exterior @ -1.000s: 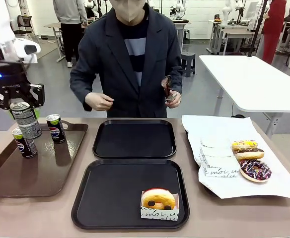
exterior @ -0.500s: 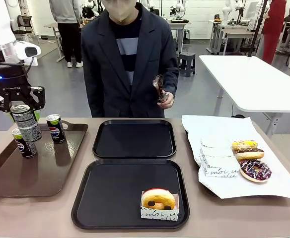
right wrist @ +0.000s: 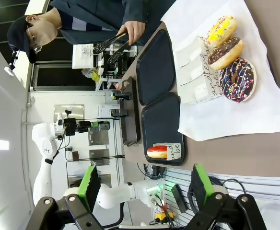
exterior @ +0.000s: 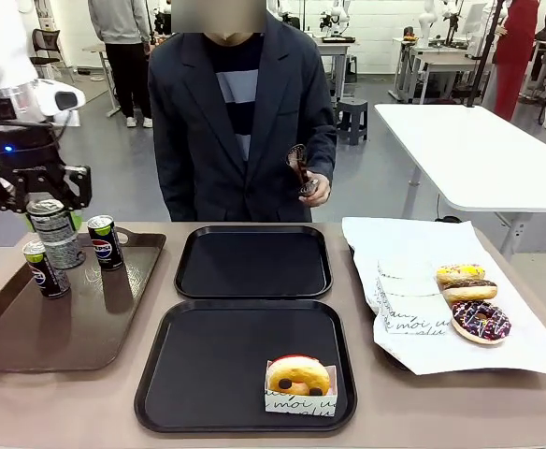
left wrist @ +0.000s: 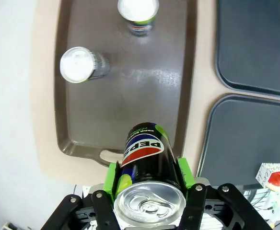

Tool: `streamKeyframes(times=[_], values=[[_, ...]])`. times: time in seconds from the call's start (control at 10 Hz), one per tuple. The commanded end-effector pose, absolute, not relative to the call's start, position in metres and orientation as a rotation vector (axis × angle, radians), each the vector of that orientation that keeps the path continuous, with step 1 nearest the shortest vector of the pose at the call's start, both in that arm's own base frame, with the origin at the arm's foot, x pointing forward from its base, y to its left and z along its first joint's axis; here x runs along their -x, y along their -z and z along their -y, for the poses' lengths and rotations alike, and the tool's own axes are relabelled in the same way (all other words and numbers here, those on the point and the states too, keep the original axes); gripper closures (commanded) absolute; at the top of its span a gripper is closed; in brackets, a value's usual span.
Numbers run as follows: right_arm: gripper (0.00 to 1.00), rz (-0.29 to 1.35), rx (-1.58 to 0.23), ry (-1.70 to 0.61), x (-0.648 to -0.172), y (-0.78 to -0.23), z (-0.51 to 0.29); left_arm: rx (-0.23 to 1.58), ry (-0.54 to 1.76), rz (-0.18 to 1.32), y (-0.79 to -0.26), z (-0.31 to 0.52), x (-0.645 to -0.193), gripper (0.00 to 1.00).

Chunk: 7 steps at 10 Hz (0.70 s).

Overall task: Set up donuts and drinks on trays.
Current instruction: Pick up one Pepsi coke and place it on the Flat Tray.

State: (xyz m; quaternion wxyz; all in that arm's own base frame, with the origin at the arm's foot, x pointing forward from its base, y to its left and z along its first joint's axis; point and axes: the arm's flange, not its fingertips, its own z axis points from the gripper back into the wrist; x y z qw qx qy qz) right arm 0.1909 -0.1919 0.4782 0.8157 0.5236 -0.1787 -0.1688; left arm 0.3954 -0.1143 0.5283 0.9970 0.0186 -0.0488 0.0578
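My left gripper (exterior: 35,190) is shut on a dark drink can (exterior: 56,234), holding it upright above the brown tray (exterior: 30,337). In the left wrist view the can (left wrist: 146,155) sits between the green pads (left wrist: 113,175) of that gripper (left wrist: 149,173). Two more cans (exterior: 46,269) (exterior: 105,241) stand on the brown tray. Two black trays lie in the middle: the far one (exterior: 254,264) bare, the near one (exterior: 217,365) with a yellow donut (exterior: 298,376) in a "moi" holder. My right gripper (right wrist: 145,187) is open with nothing in it.
At the right, a white paper sheet (exterior: 525,351) carries three donuts: yellow (exterior: 460,273), chocolate (exterior: 470,290) and sprinkled (exterior: 481,321), beside white holders (exterior: 409,313). A person stands at the far edge holding tongs (exterior: 301,166) in one hand.
My left gripper has shifted slightly to the right with the can in it. The person has straightened up and lowered one hand out of sight.
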Motion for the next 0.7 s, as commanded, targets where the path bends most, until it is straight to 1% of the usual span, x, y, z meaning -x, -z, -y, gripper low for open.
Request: streamKeyframes(times=[0.0,0.2,0.6], values=[[0.0,0.401,-1.136,0.346,-0.192,-0.478,0.194,-0.043,0.024,0.087,-0.526,0.167,-0.395,0.42],[0.0,0.401,-1.136,0.346,-0.192,-0.478,0.194,-0.085,0.199,0.092,-0.525,0.227,-0.372,0.42],[0.0,0.401,-1.136,0.346,-0.192,-0.478,0.194,-0.081,0.444,0.032,-0.501,0.324,-0.341,0.42]])
